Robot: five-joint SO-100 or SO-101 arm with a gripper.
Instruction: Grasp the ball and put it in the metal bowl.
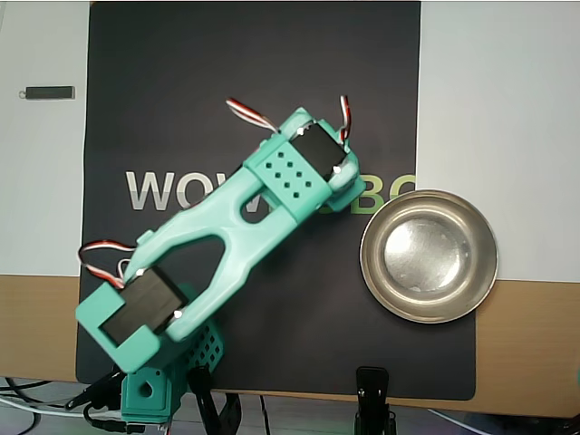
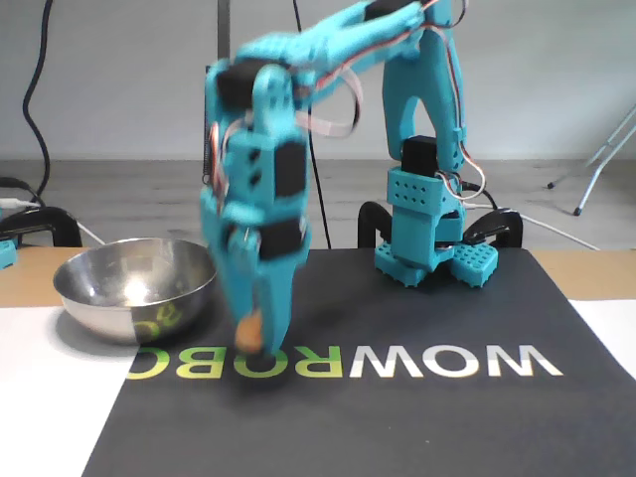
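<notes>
In the fixed view the teal gripper (image 2: 256, 343) points straight down, blurred by motion, shut on the small orange ball (image 2: 252, 327). Ball and fingertips hang just above the black mat, over the printed letters. The metal bowl (image 2: 99, 298) stands to the gripper's left in this view, a short gap away, with nothing in it. From overhead, the bowl (image 1: 373, 263) sits at the mat's right edge. The arm's wrist (image 1: 304, 170) lies to the bowl's upper left and hides both the ball and the fingers.
A black mat (image 1: 181, 91) with large printed letters covers the table's middle. The arm's base (image 2: 429, 238) stands behind on the mat's far edge. A small dark bar (image 1: 50, 91) lies on the white surface at upper left. A black clamp (image 1: 372, 391) grips the table edge.
</notes>
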